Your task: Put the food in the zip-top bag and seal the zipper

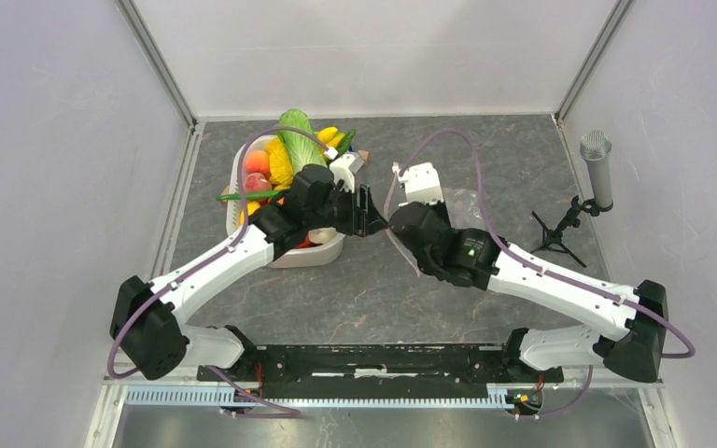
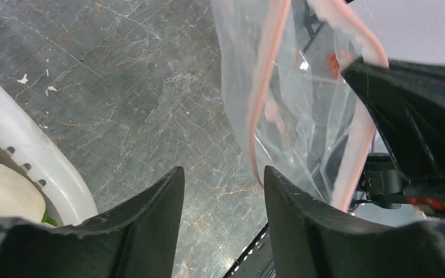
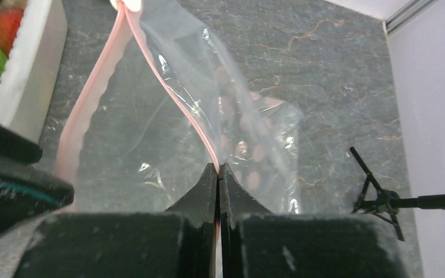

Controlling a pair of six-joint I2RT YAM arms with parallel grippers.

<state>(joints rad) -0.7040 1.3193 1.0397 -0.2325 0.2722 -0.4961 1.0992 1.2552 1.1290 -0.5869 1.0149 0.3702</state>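
Tabletop (image 3: 336, 69): zipper (image 3: 171, 87) inside right end effector (image 3: 218, 169)

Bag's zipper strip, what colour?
Pale pink zipper along the mouth of the clear zip-top bag; it shows best in the right wrist view.

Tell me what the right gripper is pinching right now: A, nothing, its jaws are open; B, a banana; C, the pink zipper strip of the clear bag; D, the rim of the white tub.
C: in the right wrist view the right gripper has its fingers pressed together on the zipper of the zip-top bag.
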